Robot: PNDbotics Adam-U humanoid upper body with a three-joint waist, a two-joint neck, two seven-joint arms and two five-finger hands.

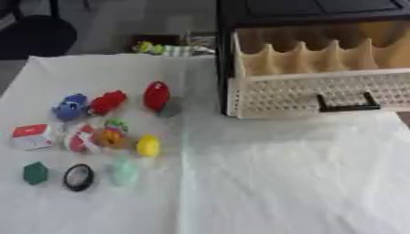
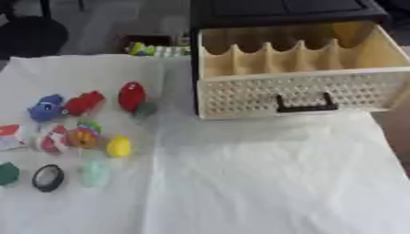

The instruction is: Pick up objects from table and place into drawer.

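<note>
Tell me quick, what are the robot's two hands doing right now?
Left hand: not in either view, so it cannot be told.
Right hand: not in either view, so it cannot be told.

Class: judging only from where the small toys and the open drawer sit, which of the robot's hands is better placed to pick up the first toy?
Probably the left. The toys, such as the yellow egg-shaped toy and red oval toy, cluster on the left of the white cloth, while the open beige perforated drawer stands far right. Neither hand shows in either view.

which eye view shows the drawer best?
Right eye view: the whole open drawer is in frame, with both front corners, its black handle and the dividers inside. In the left eye view its right end is cut off at the picture's edge.
</note>
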